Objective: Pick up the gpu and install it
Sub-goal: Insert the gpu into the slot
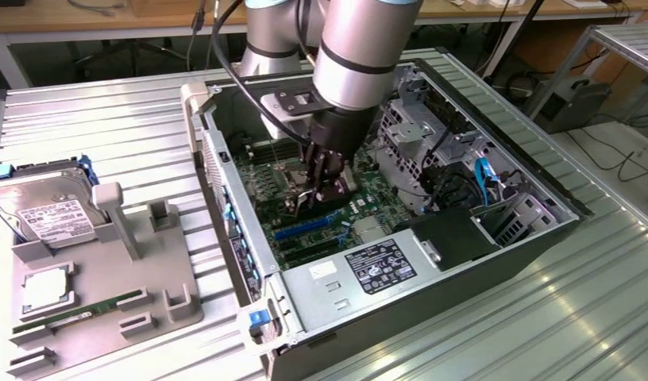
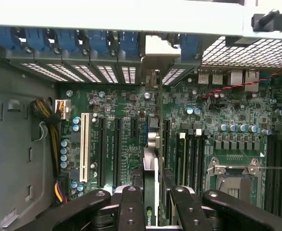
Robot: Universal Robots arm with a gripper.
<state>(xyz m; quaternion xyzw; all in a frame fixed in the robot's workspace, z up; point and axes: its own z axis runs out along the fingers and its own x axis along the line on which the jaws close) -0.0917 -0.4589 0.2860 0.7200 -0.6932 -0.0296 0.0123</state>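
Gpu [image 2: 151, 183] held edge-on, clamped between the gripper [image 2: 153, 199] fingers, above the motherboard [image 2: 218, 115] slots inside the open PC case [image 1: 536, 190]. Install step under way; seating calls for lining the card edge with its slot. Power supply [image 1: 377, 266] label print unreadable; possibly a logo on the card.

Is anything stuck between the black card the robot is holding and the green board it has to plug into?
Nothing visible blocks it. The end effector holds the gpu edge-on inside the computer case, right over the motherboard. Whether the card already sits in a slot cannot be told.
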